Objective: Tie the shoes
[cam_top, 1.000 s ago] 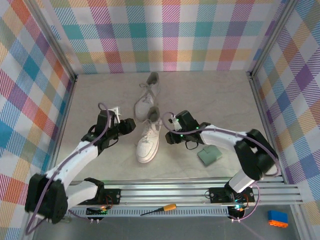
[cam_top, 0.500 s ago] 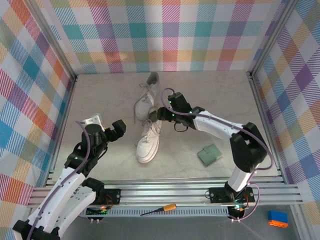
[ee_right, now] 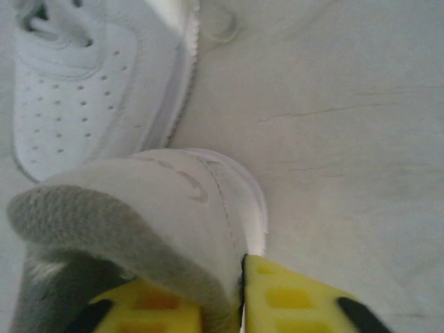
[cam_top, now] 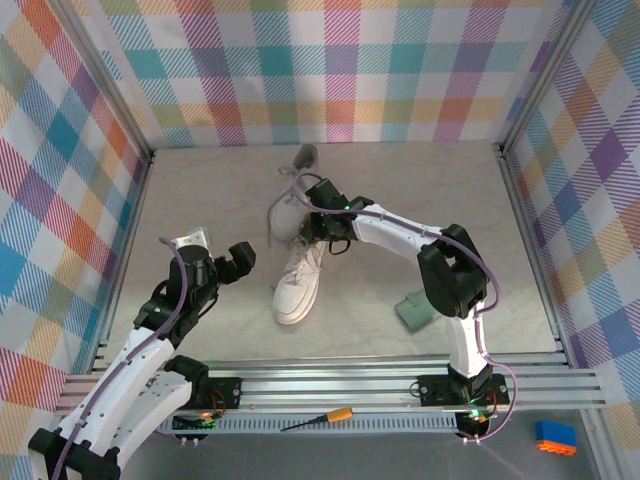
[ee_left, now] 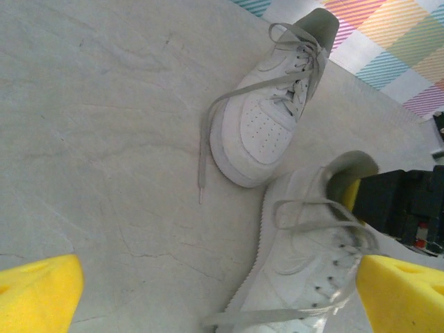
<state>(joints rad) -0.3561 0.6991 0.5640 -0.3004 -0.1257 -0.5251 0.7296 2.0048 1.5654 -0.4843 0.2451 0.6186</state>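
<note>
Grey stone-look tabletop (cam_top: 200,190). We log two white low-top lace-up sneakers (cam_top: 296,270) mid-table, the far sneaker (ee_left: 260,128) toe beside the near sneaker (ee_left: 305,257) heel, white laces (ee_left: 201,159) loose. Right gripper (cam_top: 318,224) pinches the near sneaker's grey-lined heel collar. Left gripper (cam_top: 240,258) gapes wide, just left of them.

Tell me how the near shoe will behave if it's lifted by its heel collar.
The near shoe would probably hang toe-down, since the right gripper pinches only its padded heel collar. That soft collar looks likely to flex rather than hold stiff. Its loose laces are floppy and would likely trail.
</note>
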